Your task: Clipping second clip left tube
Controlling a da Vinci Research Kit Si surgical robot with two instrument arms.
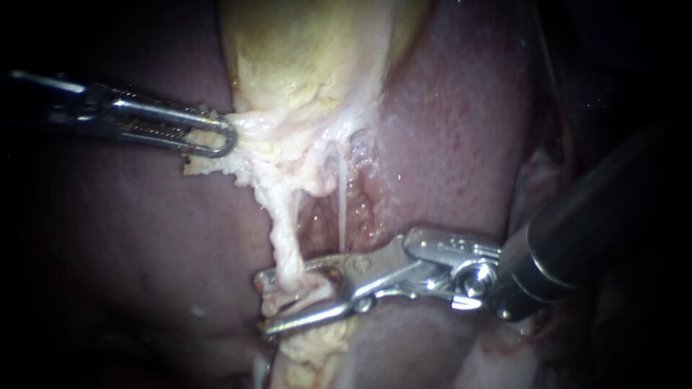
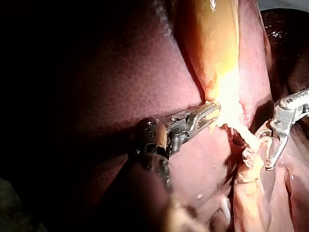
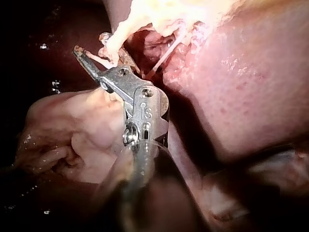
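Left tube (image 1: 287,241), a thick, pale, soft string, stands almost straight up and down in the endoscope view. Its top joins the pale ragged tissue (image 1: 249,162). Its low end lies in the gap between the jaws of my right instrument (image 1: 263,302).

That shiny silver tool on a dark round shaft comes in from the right of the tube. Its two jaws are spread apart and do not pinch the tube.

Just right of the tube hangs a thin white thread (image 1: 342,198), also up and down.

Up and to the left of the tube is my left instrument (image 1: 223,138), a slim silver tool. Its jaws are pinching the pale ragged tissue.

Above the tube sits the yellow, bag-shaped gallbladder (image 1: 303,50). Behind and on both sides of the tube lies the dark red liver (image 1: 447,144).
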